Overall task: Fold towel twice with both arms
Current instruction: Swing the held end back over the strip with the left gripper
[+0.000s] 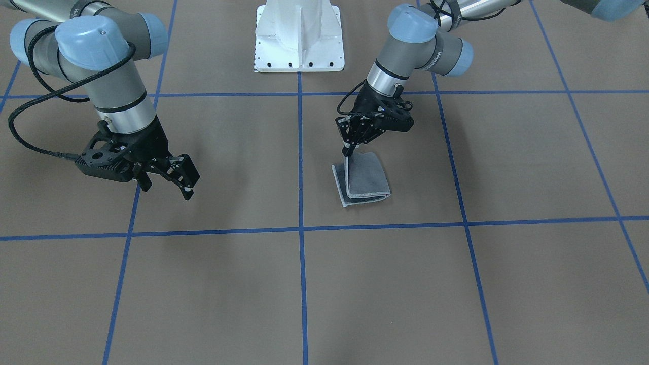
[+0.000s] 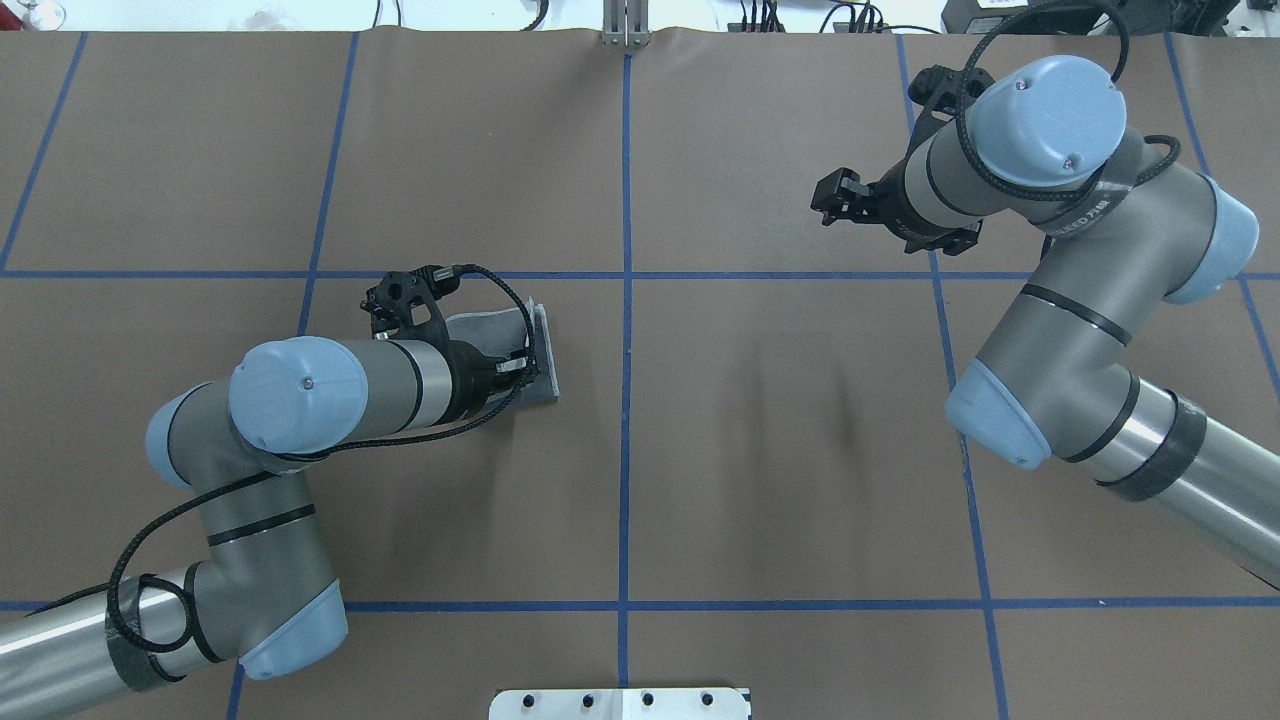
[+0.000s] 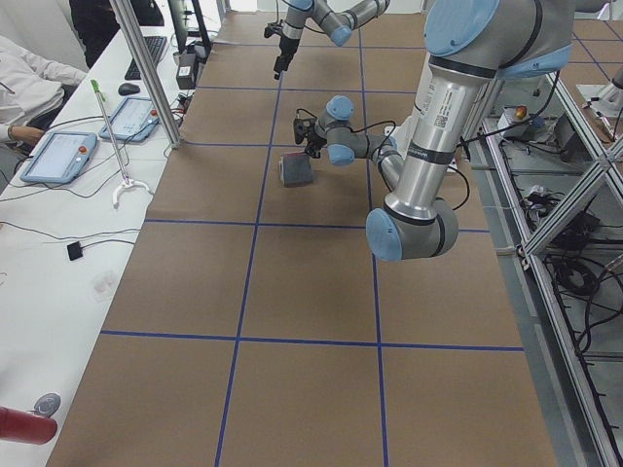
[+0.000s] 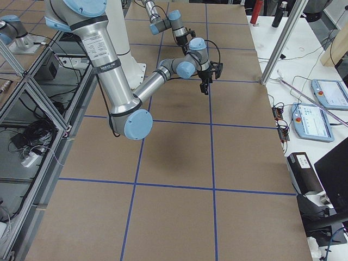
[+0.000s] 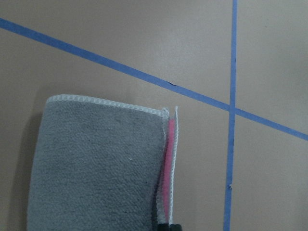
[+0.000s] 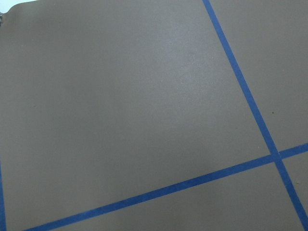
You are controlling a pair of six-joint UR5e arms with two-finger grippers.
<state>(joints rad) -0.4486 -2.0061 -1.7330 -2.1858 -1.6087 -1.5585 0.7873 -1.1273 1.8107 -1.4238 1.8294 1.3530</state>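
The towel (image 1: pixel 367 177) lies folded small on the brown table, dark grey face up, light stitched edging around it. The left wrist view shows its grey top (image 5: pixel 96 163) and a thin pink strip between the layers at its right edge. My left gripper (image 1: pixel 349 148) stands right over that edge, shut on the towel's top layer and holding it raised a little; from overhead (image 2: pixel 527 365) the wrist hides part of the towel (image 2: pixel 490 330). My right gripper (image 1: pixel 167 190) is open and empty, hanging above bare table well away from the towel (image 2: pixel 822 203).
Blue tape lines (image 1: pixel 300 167) divide the brown table into squares. The white bolted pedestal (image 1: pixel 299 38) stands at the robot's side of the table. The right wrist view shows only table and tape lines (image 6: pixel 240 86). Tablets and cables lie on the side bench (image 3: pixel 58 156).
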